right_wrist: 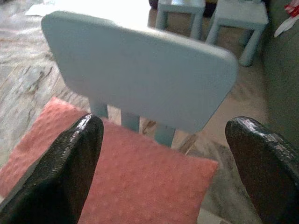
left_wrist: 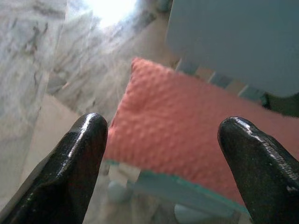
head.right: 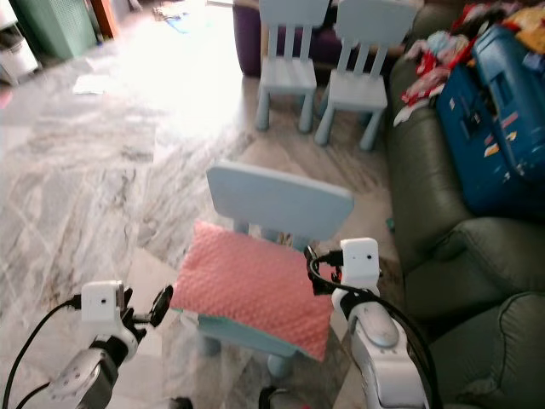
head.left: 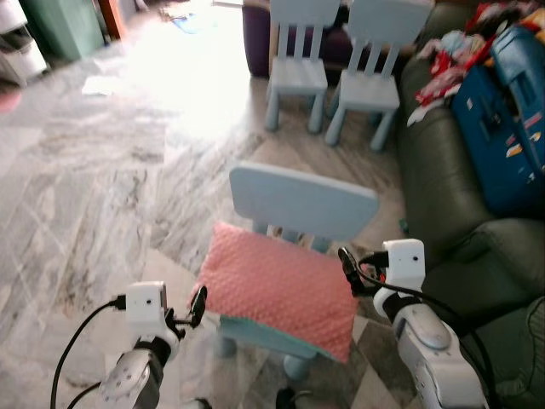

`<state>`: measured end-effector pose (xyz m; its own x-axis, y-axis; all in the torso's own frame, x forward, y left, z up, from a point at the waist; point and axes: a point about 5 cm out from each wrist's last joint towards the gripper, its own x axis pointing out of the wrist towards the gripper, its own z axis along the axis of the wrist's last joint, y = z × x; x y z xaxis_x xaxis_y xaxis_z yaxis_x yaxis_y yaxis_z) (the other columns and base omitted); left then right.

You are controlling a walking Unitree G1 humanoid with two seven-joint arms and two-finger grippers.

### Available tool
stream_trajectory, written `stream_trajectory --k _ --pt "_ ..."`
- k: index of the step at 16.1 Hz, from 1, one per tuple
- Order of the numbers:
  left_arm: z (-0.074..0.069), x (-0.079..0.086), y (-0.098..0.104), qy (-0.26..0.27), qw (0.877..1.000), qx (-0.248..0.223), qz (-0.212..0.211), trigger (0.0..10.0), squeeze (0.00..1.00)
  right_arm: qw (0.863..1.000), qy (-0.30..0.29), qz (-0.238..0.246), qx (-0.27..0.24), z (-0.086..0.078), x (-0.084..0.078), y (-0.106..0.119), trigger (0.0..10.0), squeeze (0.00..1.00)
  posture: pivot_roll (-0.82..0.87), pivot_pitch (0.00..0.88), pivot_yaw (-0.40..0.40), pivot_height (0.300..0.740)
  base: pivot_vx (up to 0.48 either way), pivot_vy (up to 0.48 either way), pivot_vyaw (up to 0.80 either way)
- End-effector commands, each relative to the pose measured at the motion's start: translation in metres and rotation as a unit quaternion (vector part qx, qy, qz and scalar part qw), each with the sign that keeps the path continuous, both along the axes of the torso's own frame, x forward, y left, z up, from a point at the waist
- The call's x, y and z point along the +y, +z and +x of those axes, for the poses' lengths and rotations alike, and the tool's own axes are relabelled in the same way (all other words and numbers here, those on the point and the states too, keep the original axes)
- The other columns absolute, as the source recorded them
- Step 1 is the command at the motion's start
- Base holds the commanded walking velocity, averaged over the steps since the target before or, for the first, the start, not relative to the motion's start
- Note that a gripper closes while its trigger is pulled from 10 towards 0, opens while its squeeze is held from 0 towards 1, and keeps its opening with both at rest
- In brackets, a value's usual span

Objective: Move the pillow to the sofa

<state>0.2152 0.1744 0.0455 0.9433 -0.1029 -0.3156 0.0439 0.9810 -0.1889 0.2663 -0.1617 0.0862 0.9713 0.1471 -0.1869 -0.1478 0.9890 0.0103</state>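
Pink pillow (head.left: 281, 290) lies between wide-spread left gripper (head.left: 197, 305) and, seemingly, right gripper (head.left: 347, 266).

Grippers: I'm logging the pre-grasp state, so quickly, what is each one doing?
Left gripper: open, empty, beside the pink pillow.
Right gripper: open, empty, above the pillow.

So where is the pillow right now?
The pillow lies on the nearest blue chair's seat, between the two grippers, with the sofa to the robot's right.
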Motion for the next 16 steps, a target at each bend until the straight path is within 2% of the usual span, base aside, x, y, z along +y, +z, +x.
stream_trajectory --k 1,3,7,16 --pt "-0.006 0.0 0.0 -0.004 1.0 0.011 0.005 10.0 0.0 1.0 0.003 -0.001 0.006 -0.006 0.0 0.001 10.0 0.0 -0.11 0.279 -0.057 0.74 0.0 0.0 0.0" --pt "-0.012 0.0 -0.001 -0.005 1.0 0.02 0.005 10.0 0.0 1.0 0.007 -0.003 0.015 -0.011 0.001 0.0 10.0 0.0 -0.12 0.294 -0.058 0.74 0.0 0.0 0.0" --pt "-0.013 -0.002 0.0 -0.01 1.0 0.027 0.005 10.0 0.0 1.0 0.01 -0.009 0.021 -0.016 -0.001 0.002 10.0 0.0 -0.12 0.309 -0.059 0.74 0.0 0.0 0.0" --pt "-0.012 -0.003 0.0 -0.011 0.999 0.032 0.004 10.0 0.0 1.0 0.016 -0.007 0.02 -0.012 0.001 0.008 10.0 0.0 -0.13 0.305 -0.071 0.74 0.0 0.0 0.0"
